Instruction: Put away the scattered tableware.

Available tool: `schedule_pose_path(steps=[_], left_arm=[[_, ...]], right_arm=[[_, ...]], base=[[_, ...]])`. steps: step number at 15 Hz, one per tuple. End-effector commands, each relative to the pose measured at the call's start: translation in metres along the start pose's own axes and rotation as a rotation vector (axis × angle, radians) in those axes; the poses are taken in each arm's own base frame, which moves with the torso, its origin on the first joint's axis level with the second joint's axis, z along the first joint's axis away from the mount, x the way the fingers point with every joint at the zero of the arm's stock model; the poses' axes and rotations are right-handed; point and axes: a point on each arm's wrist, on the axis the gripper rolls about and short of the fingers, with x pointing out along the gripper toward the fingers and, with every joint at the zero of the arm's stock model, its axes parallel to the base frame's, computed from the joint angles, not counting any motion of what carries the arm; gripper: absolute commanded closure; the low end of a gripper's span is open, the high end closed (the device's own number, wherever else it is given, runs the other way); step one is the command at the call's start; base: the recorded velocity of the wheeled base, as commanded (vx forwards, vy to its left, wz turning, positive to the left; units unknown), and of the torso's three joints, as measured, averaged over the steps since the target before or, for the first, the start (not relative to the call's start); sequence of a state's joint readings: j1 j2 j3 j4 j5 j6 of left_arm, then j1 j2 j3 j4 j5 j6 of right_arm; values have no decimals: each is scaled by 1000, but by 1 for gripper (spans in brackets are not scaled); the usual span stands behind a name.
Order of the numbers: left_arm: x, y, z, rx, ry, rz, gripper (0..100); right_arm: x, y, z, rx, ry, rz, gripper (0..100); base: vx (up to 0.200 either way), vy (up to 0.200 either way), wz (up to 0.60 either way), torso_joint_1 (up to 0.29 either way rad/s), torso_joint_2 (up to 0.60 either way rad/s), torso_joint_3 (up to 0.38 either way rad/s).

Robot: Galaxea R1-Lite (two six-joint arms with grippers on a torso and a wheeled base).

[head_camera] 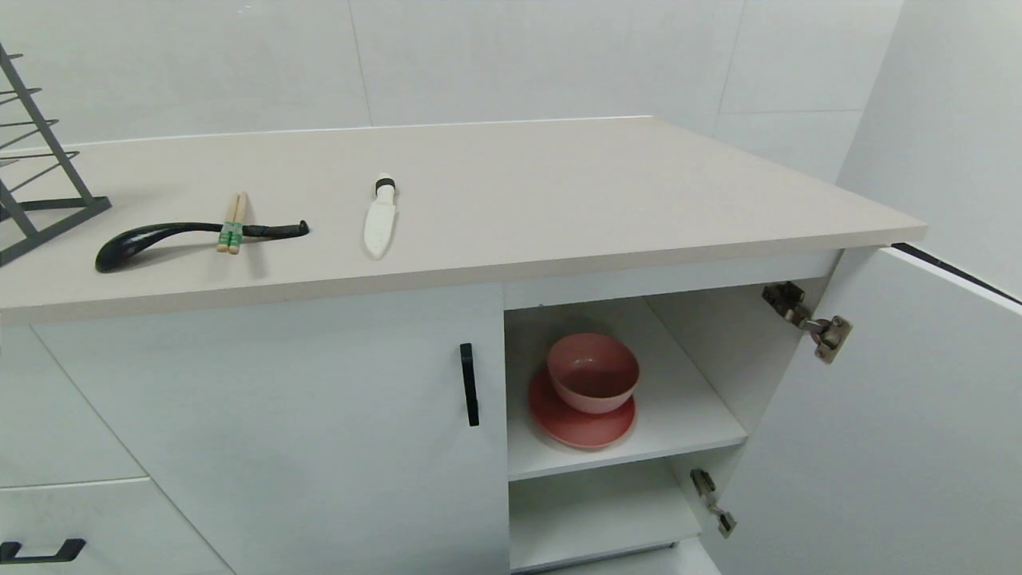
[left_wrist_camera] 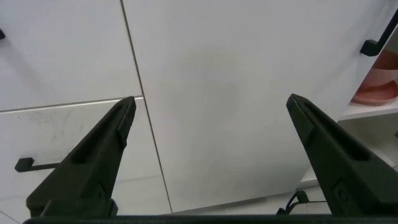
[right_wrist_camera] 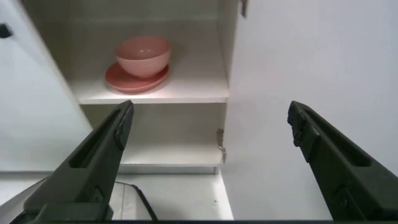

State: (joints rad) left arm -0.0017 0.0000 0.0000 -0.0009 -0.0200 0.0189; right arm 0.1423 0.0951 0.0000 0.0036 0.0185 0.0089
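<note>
We log the left claw (left_wrist_camera: 210, 102) with its fingers spread wide and nothing between them. It faces the closed cupboard door (left_wrist_camera: 236, 93), and a black drawer handle (left_wrist_camera: 31, 165) shows off to one side.

The right claw (right_wrist_camera: 210, 107) is likewise wide apart and holds nothing. It hangs before the open compartment. Inside, a pink bowl (right_wrist_camera: 143, 55) sits on a red plate (right_wrist_camera: 124, 81) on the upper shelf (right_wrist_camera: 193, 81). The open door (right_wrist_camera: 311, 93) stands out on the robot's right, its hinges (head_camera: 806, 319) exposed.

On the bench (head_camera: 559, 184) above, towards the left, a black ladle (head_camera: 160, 238) lies flat. We note a pair of chopsticks (head_camera: 232, 224) laid across its handle and touching it, with a green band near their front ends. A white knife (head_camera: 380, 220) with a black band on its handle lies apart, to the right of them. A dark wire rack (head_camera: 32, 160) stands at the bench's far left.
</note>
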Motion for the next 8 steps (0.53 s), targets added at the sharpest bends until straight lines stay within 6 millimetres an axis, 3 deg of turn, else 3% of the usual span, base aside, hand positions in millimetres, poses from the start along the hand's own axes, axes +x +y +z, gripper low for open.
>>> schedule_pose_path(steps=[1, 6, 8], left_arm=[[0, 0, 0, -1, 1, 0, 0], [0, 0, 0, -1, -1, 0, 0], [0, 0, 0, -1, 1, 0, 0]], right_arm=[[0, 1, 0, 9, 3, -70, 0], [-5, 3, -2, 10, -76, -145, 0], [-5, 3, -2, 9, -79, -143, 0]], base=[[0, 0, 0, 0, 0, 0], [0, 0, 0, 0, 0, 0], [-200, 0, 0, 2, 2, 2]])
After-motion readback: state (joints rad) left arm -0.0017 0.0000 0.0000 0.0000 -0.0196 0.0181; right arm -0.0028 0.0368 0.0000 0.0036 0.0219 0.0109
